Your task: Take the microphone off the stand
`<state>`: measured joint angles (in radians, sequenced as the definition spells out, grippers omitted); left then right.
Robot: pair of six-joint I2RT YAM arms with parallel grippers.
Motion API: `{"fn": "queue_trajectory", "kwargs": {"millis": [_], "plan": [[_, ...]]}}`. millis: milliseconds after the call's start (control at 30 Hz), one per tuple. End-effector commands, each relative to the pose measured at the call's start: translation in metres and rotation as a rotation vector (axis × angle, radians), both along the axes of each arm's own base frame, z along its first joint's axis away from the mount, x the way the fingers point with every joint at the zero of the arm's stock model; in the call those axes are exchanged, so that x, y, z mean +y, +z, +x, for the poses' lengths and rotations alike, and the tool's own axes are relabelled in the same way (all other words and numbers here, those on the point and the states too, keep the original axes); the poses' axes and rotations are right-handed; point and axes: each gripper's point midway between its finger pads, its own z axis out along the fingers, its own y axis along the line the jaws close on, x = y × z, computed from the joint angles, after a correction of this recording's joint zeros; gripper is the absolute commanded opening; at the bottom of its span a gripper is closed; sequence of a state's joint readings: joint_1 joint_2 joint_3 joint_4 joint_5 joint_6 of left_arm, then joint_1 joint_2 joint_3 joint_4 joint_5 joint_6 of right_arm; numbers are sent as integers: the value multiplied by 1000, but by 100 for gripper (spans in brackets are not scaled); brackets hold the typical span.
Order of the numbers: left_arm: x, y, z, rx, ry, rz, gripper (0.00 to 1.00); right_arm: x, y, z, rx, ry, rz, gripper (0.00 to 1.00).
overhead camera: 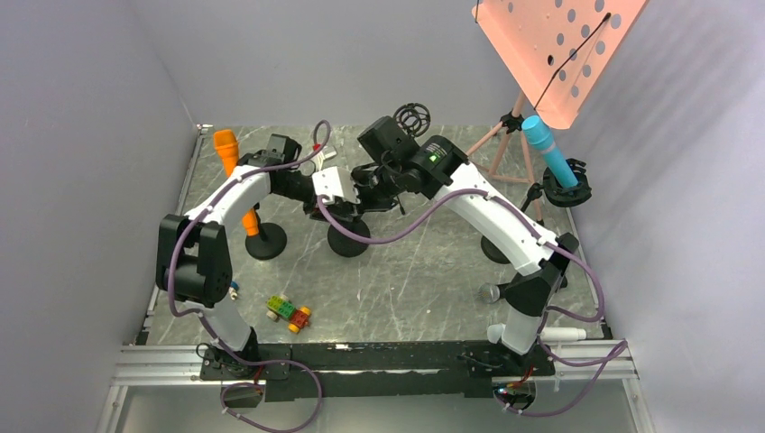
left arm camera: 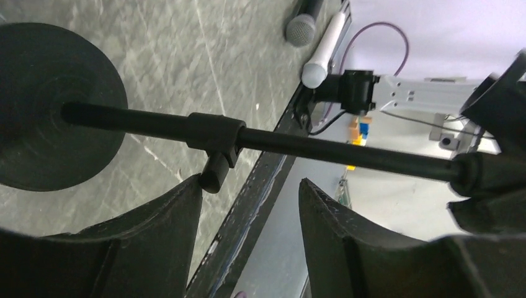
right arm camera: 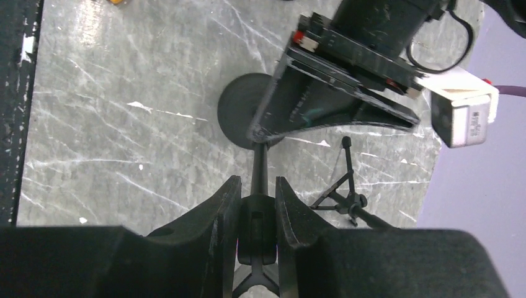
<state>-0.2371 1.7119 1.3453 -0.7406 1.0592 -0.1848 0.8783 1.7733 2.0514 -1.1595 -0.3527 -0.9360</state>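
Observation:
A black stand with a round base [overhead camera: 347,240] stands mid-table. In the left wrist view its pole [left arm camera: 347,153] runs from the base [left arm camera: 43,105] past a clamp collar [left arm camera: 214,133]. My left gripper [left arm camera: 251,183] is open, its fingers just beside the pole near the collar; it also shows in the top view [overhead camera: 354,200]. My right gripper [right arm camera: 257,181] is shut on the black clip [right arm camera: 257,223] at the pole's top, above the base [right arm camera: 245,115]; the top view [overhead camera: 386,179] shows it too. I cannot make out a microphone in that clip.
An orange microphone [overhead camera: 225,149] sits in a stand at the left, and a blue one [overhead camera: 548,149] in a stand at the right under a pink music desk [overhead camera: 550,50]. A grey microphone [overhead camera: 492,291] and a white one [overhead camera: 559,334] lie near the right arm's base. A toy car [overhead camera: 289,312] lies front left.

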Motion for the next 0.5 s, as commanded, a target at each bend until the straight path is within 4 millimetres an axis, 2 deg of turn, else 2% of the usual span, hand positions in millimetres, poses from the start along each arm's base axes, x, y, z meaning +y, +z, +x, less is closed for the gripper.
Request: {"fn": "queue_trajectory", "kwargs": {"millis": [0,133,233,333,467], "plan": [[7,19,-19,-165,-110,19,62,-7,-12,5,42,-15,-23,10],[12,17,-19,-239,-131,62,63,-5,-3,10,28,-14,0,2],[15,20,-17,-347,-139,75,65,-2,5,11,17,-5,20,0],[22,24,-20,-568,-163,86,69,-1,13,10,4,6,34,0],[30,29,-31,-1011,-239,83,69,0,23,6,5,25,48,0]]}}
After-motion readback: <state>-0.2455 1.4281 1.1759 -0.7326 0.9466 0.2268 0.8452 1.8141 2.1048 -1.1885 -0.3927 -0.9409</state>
